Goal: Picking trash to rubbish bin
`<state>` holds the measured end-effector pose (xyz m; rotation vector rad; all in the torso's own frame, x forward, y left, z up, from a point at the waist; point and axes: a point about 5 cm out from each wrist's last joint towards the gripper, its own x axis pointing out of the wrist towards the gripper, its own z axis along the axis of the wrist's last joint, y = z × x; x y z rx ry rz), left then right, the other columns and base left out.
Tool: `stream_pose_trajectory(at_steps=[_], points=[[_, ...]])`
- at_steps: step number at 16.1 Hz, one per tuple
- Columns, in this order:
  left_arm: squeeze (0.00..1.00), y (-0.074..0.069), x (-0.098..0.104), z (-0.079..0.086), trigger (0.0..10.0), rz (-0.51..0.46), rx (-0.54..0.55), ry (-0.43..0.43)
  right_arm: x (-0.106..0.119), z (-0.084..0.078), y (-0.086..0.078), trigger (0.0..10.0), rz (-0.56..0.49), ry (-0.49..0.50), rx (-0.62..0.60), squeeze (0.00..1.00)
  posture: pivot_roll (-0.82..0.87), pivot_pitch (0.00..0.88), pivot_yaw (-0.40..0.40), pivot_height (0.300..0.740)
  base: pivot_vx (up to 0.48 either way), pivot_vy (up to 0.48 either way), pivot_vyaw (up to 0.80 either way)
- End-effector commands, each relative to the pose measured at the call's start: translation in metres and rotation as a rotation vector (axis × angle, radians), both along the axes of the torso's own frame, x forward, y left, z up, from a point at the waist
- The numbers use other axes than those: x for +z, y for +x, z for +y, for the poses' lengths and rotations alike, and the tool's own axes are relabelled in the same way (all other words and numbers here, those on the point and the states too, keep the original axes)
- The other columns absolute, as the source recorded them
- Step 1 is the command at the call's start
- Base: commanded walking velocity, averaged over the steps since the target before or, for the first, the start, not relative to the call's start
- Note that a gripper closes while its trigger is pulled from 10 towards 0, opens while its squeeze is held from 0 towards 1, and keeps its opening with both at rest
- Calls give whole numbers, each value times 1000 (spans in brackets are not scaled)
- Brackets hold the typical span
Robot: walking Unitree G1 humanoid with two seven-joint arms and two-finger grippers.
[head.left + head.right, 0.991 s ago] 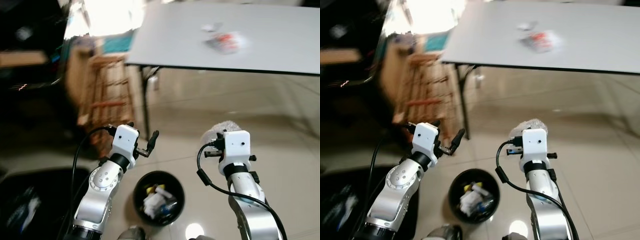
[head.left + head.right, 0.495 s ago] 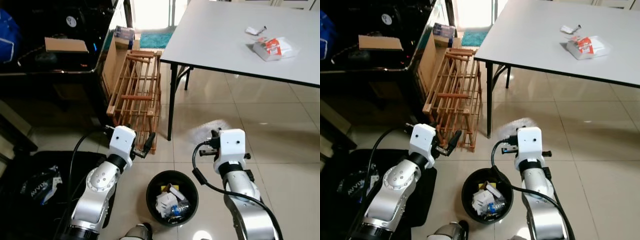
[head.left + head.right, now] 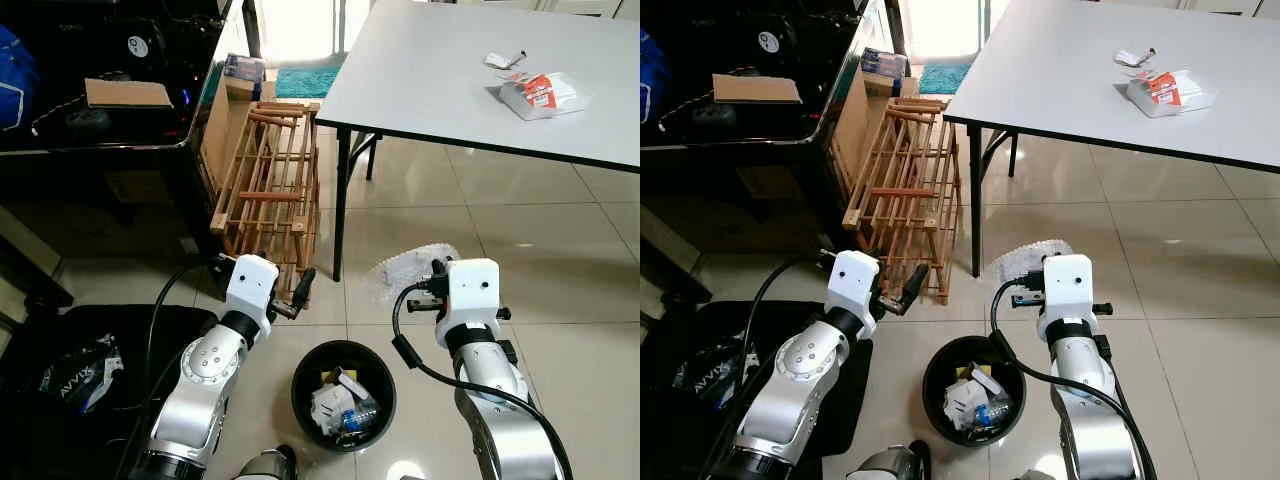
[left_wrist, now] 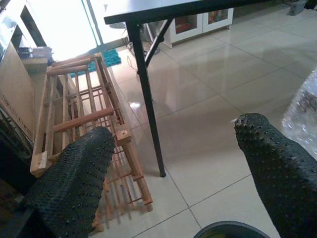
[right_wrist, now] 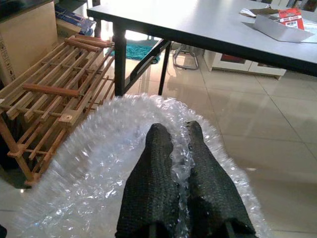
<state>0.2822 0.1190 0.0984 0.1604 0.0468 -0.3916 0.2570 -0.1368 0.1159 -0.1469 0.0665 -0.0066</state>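
right gripper point(image 5: 179, 148) — fingers clenched on bubble wrap point(image 5: 89, 183) | left gripper point(image 4: 173, 163) — fingers released

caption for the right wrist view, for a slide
Right gripper shut on a sheet of bubble wrap, with a wooden rack and a grey table beyond.

A grey table point(image 3: 440, 70) stands on black legs on a glossy beige tiled floor point(image 3: 560, 240). Near its far right part lie a white packet with red print point(image 3: 543, 94) and, just beside it, a smaller scrap of wrapper point(image 3: 503, 60). On the floor, a round black bin point(image 3: 304, 378) holding rubbish stands in front of the table's near left corner, and a wooden rack point(image 3: 268, 190) leans beside that corner's leg.
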Motion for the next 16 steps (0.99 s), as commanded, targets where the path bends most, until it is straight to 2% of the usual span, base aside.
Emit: stream_pose_trajectory(at_steps=[1,11,16], points=[[0,1,-2,1,10000,15,2,15,-1,0,-1,10000,-2,2,-3,0,11,129,50,740,0,0,0],[0,-1,-3,-1,10000,28,-4,21,-2,-1,-3,10000,2,0,-7,0,5,135,52,740,0,0,0],[0,-1,-5,-2,10000,36,-8,27,-3,-1,-4,10000,5,0,-10,0,2,137,55,740,-308,0,0]])
